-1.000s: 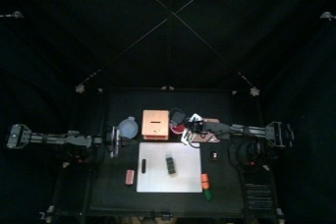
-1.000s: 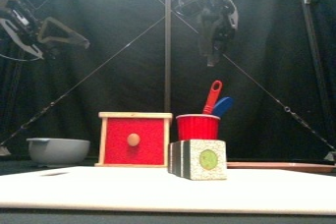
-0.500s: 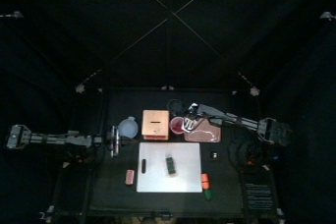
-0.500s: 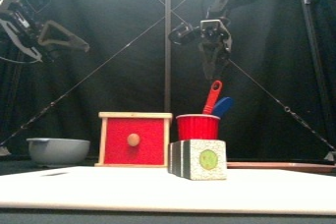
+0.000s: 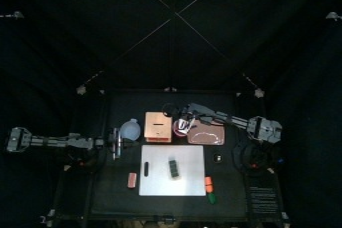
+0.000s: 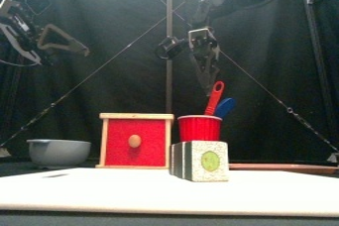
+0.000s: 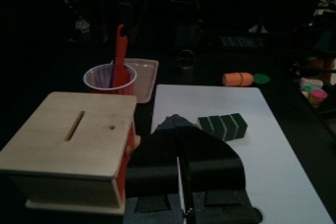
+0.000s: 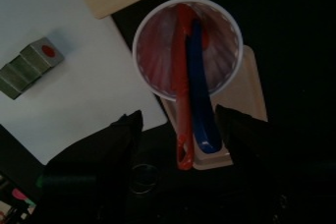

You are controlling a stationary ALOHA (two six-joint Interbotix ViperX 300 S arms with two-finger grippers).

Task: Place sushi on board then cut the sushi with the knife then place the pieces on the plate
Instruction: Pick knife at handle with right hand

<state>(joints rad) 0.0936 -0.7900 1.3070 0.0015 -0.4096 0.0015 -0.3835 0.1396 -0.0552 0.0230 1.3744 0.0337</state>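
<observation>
While the left arm (image 5: 54, 140) rests at the left, the left gripper (image 7: 174, 128) is closed to a hairline and empty. Rightward: blue-grey two-handled bowl (image 6: 58, 151), pale wooden box with red drawer front (image 6: 135, 141), then dark green toy sushi roll (image 6: 200, 161) on the white cutting board (image 6: 79, 192). The right gripper (image 6: 201, 59) hangs open and empty above the red cup (image 6: 200, 129) holding a red toy knife (image 6: 213, 98) and a blue toy knife (image 6: 225, 105). The flat pink tray (image 5: 211, 135) lies just right, a low flat strip in the front view.

The top view looks down from far above on the whole table (image 5: 114, 202); the front view sits level at its front edge, close to the sushi roll (image 6: 201, 161). The left wrist view faces across the white cutting board (image 7: 282, 159) toward the red cup (image 7: 112, 79), which the right wrist view sees from close above.
</observation>
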